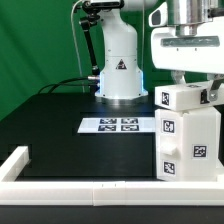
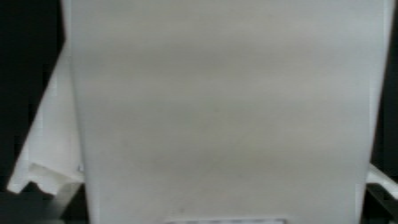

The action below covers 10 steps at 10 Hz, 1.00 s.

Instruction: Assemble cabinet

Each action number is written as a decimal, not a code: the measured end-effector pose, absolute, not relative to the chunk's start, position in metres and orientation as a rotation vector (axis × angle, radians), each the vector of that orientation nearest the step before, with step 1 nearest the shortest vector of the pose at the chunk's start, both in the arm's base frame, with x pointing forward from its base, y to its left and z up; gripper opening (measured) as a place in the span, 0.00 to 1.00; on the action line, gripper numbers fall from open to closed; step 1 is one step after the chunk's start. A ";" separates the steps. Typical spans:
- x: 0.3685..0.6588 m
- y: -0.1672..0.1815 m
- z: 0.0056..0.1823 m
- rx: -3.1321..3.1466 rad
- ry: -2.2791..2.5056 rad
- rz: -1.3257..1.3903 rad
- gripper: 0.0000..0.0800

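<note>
Black table [image 1: 60, 125] under green backdrop [image 1: 35, 40], end effector [image 1: 190, 88] closed on smaller block atop cabinet [image 1: 187, 135].

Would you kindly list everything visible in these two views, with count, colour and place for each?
cabinet: one, white with black-and-white tags, standing at the exterior view's right near the front rail; a smaller tagged block sits on top of it under the gripper; in the wrist view a plain white face fills the picture.
marker board: one, flat white with tags, lying mid-table.
rail: one, white, along the table's front edge, turning up the exterior view's left side.
table: one, black.
backdrop: one, green, behind the table.
robot base: one, white, at the table's back.
gripper: one, white, directly above the cabinet; fingers closed on the smaller block.
</note>
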<state>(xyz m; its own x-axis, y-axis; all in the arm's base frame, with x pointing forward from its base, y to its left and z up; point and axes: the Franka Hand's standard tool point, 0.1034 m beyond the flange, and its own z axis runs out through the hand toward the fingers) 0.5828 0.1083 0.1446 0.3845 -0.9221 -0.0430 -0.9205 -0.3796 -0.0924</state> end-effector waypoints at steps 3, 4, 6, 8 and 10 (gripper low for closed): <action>0.582 0.112 0.145 -2.370 1.884 0.005 0.69; 0.583 0.112 0.145 -2.346 1.911 0.008 0.69; 0.583 0.112 0.146 -2.359 1.890 0.009 0.73; 0.581 0.112 0.155 -2.354 1.866 0.010 0.92; 0.579 0.113 0.169 -2.327 1.865 0.005 1.00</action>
<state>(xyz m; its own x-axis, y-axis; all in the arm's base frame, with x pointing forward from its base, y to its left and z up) 0.5787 0.1134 0.1689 0.2231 -0.9695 -0.1018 -0.9700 -0.2104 -0.1218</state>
